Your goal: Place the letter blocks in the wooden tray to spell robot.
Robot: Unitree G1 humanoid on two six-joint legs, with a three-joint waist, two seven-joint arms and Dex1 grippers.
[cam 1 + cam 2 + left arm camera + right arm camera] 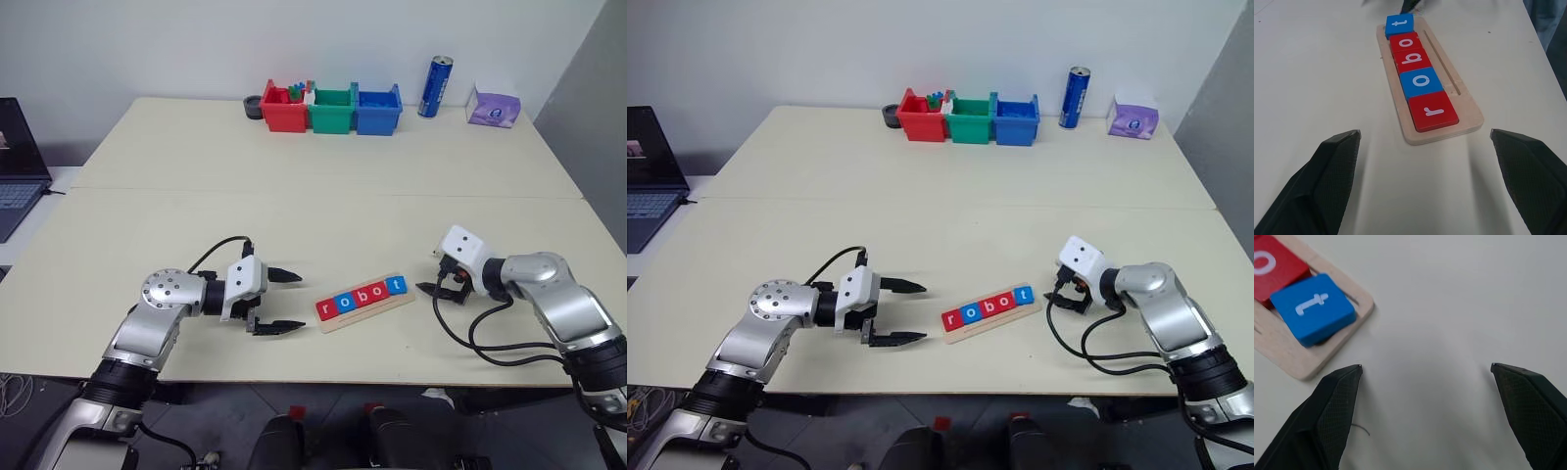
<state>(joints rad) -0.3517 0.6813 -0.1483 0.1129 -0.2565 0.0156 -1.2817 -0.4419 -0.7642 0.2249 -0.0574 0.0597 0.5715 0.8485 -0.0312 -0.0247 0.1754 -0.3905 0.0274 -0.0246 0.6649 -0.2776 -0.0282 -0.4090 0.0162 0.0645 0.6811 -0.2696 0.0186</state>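
The wooden tray (407,296) lies near the table's front edge, slanting up to the right. Five letter blocks lie in it in a row: red r (1433,111), blue o (1421,81), red b (1411,59), red o (1403,42) and blue t (1313,307), which sits a little askew at the tray's right end. My left gripper (300,301) is open just left of the tray, pointing at its r end, and holds nothing. Open and empty, my right gripper (433,274) hovers just right of the t end.
Red (284,108), green (331,110) and blue (377,110) bins stand in a row at the table's far edge. A blue can (435,86) and a purple pack (493,106) are to their right. A laptop (15,166) sits at the far left.
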